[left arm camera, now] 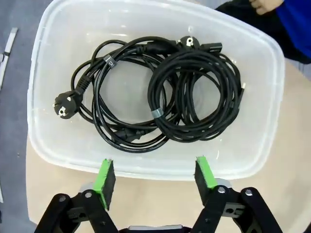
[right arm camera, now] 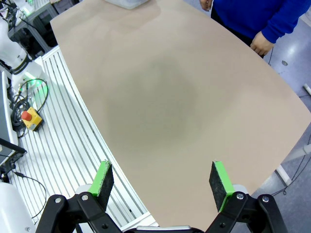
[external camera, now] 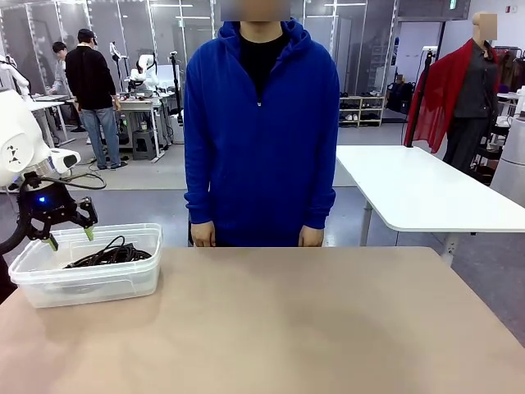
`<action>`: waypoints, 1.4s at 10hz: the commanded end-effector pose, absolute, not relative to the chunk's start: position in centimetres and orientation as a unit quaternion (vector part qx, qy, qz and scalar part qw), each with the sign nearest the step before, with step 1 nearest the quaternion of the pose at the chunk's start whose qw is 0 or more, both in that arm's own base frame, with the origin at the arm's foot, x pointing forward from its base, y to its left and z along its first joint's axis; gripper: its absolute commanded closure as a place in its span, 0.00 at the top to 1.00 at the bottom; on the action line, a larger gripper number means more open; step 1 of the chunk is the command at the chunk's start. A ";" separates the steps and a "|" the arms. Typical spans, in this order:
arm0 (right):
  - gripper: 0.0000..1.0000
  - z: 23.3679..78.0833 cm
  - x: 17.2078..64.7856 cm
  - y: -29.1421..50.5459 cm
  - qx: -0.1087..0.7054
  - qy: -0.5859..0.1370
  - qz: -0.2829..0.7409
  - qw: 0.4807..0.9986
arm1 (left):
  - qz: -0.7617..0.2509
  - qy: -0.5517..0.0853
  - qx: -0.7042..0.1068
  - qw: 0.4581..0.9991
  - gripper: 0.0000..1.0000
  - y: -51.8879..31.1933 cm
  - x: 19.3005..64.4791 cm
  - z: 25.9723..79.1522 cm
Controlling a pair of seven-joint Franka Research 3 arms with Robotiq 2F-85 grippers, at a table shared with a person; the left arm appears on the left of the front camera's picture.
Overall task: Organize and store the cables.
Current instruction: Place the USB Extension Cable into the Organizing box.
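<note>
Several black cables (left arm camera: 160,92) lie coiled in a clear plastic bin (left arm camera: 43,141), one with a round power plug (left arm camera: 64,103) at its end. In the front view the same cables (external camera: 111,253) show inside the bin (external camera: 86,283) at the table's left edge. My left gripper (external camera: 70,239) hangs open just above the bin's near left rim, nothing between its green pads (left arm camera: 105,175). My right gripper (right arm camera: 163,180) is open over bare tabletop, holding nothing.
A person in a blue hoodie (external camera: 261,131) stands at the table's far side, hands (external camera: 203,235) resting by the edge. The tan tabletop (external camera: 312,320) stretches right of the bin. A red emergency stop button (right arm camera: 29,118) lies on the slatted metal bench top beside the table.
</note>
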State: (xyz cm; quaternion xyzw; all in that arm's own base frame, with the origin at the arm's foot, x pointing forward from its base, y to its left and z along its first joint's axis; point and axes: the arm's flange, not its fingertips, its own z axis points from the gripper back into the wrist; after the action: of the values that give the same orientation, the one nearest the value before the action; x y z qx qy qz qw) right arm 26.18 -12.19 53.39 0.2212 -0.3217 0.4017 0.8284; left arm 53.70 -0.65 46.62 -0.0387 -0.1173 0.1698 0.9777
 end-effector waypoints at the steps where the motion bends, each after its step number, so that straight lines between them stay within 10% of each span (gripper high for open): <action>1: 1.00 53.4 26.2 -12.2 0.224 -0.326 0.402 0.826 | 0.134 -0.122 -0.031 0.983 1.00 -0.7 52.3 47.5; 14: 1.00 53.4 26.2 -12.2 0.224 -0.326 0.402 0.826 | 0.126 -0.125 -0.033 0.983 1.00 -1.3 51.7 47.2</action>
State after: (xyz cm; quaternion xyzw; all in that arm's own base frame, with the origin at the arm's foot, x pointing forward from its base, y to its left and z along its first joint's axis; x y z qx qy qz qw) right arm 26.18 -12.17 53.40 0.2210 -0.3216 0.4019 0.8284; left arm 51.40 -1.22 47.03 -0.0416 -0.1290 0.1213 0.9833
